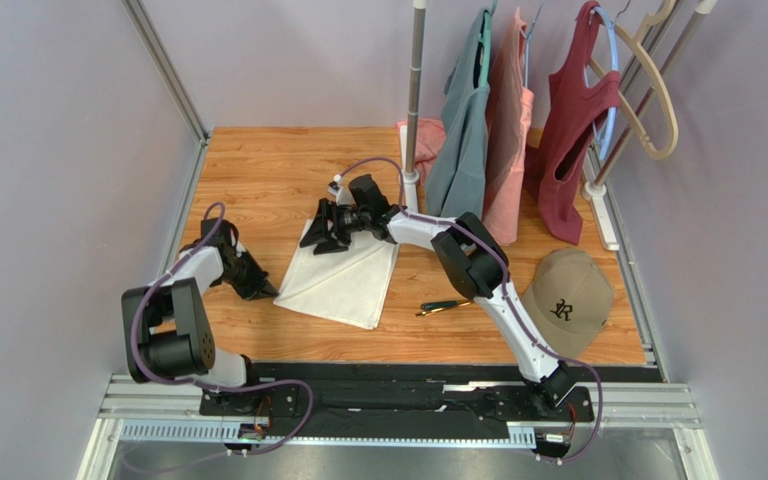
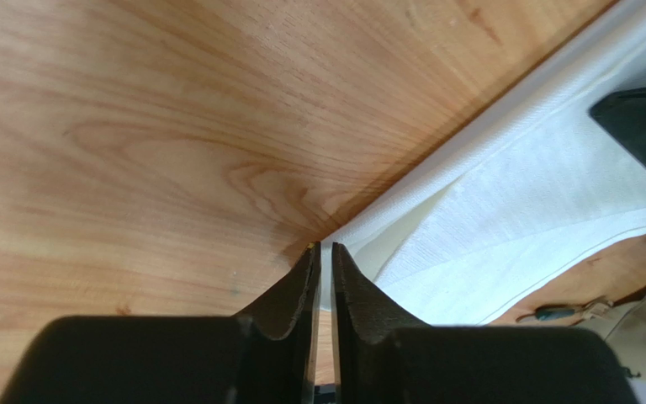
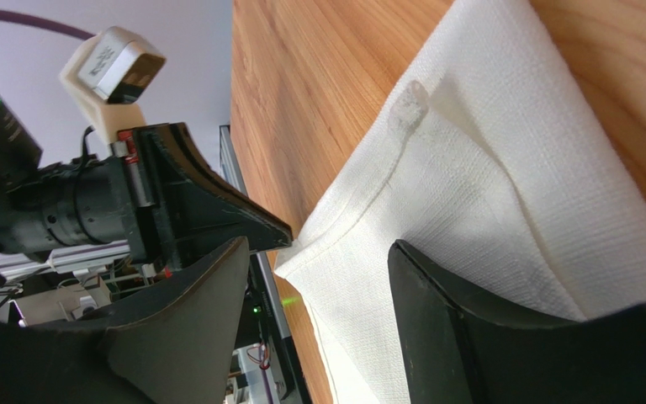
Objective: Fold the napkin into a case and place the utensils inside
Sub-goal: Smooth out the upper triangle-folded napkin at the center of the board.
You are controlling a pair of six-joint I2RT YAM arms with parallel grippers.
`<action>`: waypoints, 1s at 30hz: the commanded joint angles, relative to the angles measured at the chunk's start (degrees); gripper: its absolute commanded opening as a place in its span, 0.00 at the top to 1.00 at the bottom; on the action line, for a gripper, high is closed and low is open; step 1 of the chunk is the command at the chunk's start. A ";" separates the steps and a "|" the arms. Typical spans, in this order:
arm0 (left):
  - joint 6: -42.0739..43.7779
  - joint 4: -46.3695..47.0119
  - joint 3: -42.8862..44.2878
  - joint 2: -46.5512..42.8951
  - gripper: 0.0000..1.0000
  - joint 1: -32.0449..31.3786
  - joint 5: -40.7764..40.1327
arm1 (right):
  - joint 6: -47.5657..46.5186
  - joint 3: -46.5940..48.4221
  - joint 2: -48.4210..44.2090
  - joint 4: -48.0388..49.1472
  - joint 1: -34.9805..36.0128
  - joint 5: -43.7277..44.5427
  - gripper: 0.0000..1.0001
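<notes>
We see the folded napkin [image 1: 343,285] on the table [image 1: 258,170], utensils [image 1: 445,306] just right of it. Our left gripper [image 2: 325,248], fingers nearly together, meets its left corner; whether it grips, we cannot tell. Right gripper [image 1: 320,238] stands spread over its far edge.

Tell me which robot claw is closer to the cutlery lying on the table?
The right gripper. It is over the far end of the napkin, back and left of the cutlery. The left gripper is at the napkin's left corner, with the napkin between it and the cutlery.
</notes>
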 commanded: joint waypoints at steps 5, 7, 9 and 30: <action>-0.21 0.28 0.16 -12.40 0.74 0.45 3.56 | 0.62 5.92 1.18 -0.29 -0.03 -0.39 0.34; 0.14 0.65 0.07 -11.53 0.80 0.36 7.77 | 1.15 5.92 1.26 0.33 0.05 -0.30 0.34; 0.32 0.82 -0.10 -9.60 0.81 0.45 9.98 | 1.50 6.36 1.70 0.68 0.14 0.40 0.34; -3.64 5.74 -5.46 -7.56 0.78 -1.22 4.29 | 4.84 17.26 12.52 -0.19 -2.67 7.70 0.34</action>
